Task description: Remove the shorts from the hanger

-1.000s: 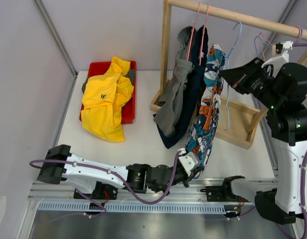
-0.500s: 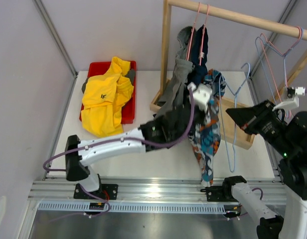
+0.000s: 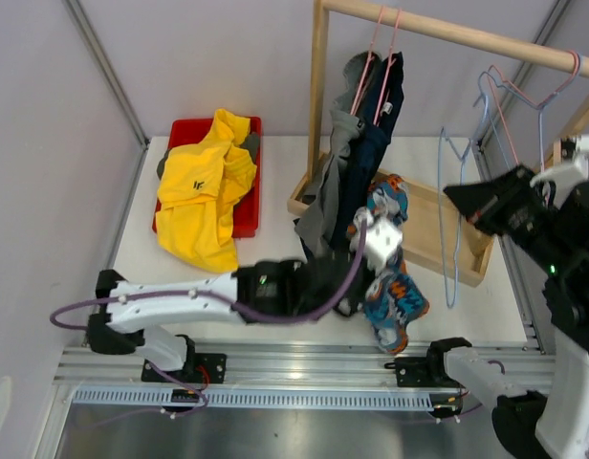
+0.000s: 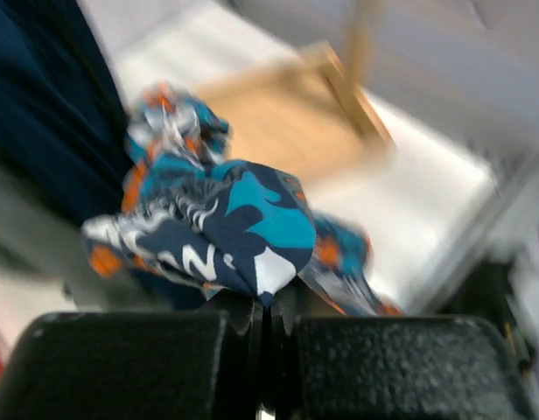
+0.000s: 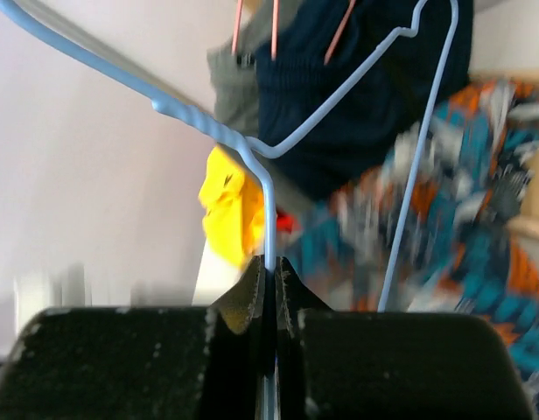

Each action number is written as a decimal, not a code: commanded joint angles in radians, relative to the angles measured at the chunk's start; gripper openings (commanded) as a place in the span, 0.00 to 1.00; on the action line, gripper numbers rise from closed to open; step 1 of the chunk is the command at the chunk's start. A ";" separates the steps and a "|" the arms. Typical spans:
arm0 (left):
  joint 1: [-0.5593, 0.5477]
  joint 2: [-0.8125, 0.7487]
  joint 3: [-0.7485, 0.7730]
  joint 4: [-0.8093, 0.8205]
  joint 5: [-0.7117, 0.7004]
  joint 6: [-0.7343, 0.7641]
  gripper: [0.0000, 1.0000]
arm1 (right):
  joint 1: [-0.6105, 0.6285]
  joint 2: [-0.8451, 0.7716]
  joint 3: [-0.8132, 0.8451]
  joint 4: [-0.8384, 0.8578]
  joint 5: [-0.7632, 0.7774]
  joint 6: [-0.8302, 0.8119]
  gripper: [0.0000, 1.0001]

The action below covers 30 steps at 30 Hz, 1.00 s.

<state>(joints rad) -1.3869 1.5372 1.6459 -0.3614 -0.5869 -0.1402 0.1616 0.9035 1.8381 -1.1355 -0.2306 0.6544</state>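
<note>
The cartoon-print shorts (image 3: 395,308) hang bunched from my left gripper in front of the rack, free of the light blue hanger (image 3: 448,268). My left gripper (image 3: 369,277) is shut on a fold of them; the left wrist view shows the shorts (image 4: 226,219) pinched at the left gripper (image 4: 268,302). My right gripper (image 3: 451,196) holds the bare blue hanger (image 5: 252,149) in the air, right gripper (image 5: 269,267) shut on its wire. Navy shorts (image 3: 371,143) and grey shorts (image 3: 335,163) hang on pink hangers (image 3: 379,48). Yellow shorts (image 3: 204,186) lie on the red tray (image 3: 249,206).
The wooden rack has a rail (image 3: 447,33) across the top, a post (image 3: 317,86) and a tray-like base (image 3: 447,239). Bare blue and pink hangers (image 3: 510,96) hang at the rail's right end. Grey walls close in on the left and back.
The cartoon-print shorts have come off the blue hanger. My left gripper rose with them. The right gripper moved the bare hanger slightly down and right.
</note>
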 commanded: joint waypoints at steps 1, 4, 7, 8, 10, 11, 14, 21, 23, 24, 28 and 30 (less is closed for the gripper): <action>-0.205 -0.178 -0.090 -0.223 -0.223 -0.137 0.00 | -0.002 0.174 0.105 0.138 0.127 -0.088 0.00; -0.273 -0.253 -0.084 -0.536 -0.351 -0.348 0.00 | -0.007 0.286 0.205 0.190 0.183 -0.122 0.00; -0.297 -0.333 -0.061 -0.738 -0.413 -0.523 0.00 | -0.048 0.356 0.266 0.247 0.185 -0.128 0.00; -0.297 -0.353 -0.057 -0.840 -0.459 -0.553 0.00 | -0.071 0.395 0.286 0.258 0.172 -0.124 0.00; -0.293 -0.403 -0.043 -0.907 -0.505 -0.591 0.00 | -0.149 0.428 0.282 0.310 0.110 -0.096 0.00; -0.276 -0.419 -0.026 -0.936 -0.533 -0.592 0.00 | -0.187 0.458 0.277 0.330 0.085 -0.081 0.00; -0.204 -0.479 -0.032 -0.852 -0.503 -0.480 0.00 | -0.269 0.509 0.257 0.404 0.010 -0.038 0.00; -0.006 -0.494 0.002 -0.648 -0.450 -0.192 0.00 | -0.310 0.557 0.141 0.494 -0.055 -0.007 0.00; 0.107 -0.503 0.021 -0.550 -0.420 -0.080 0.00 | -0.309 0.517 0.012 0.531 -0.078 0.004 0.00; 0.156 -0.512 0.031 -0.521 -0.363 -0.043 0.00 | -0.309 0.496 -0.029 0.555 -0.079 0.004 0.00; 0.377 -0.464 0.138 -0.438 -0.228 0.091 0.00 | -0.310 0.362 -0.204 0.577 -0.075 -0.010 0.00; 0.489 -0.399 0.219 -0.419 -0.177 0.137 0.00 | -0.313 0.322 -0.285 0.582 -0.072 -0.018 0.00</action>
<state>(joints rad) -0.9974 1.0988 1.7416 -0.9184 -0.8711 -0.1616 -0.1463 1.2919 1.6478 -0.4808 -0.2935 0.6426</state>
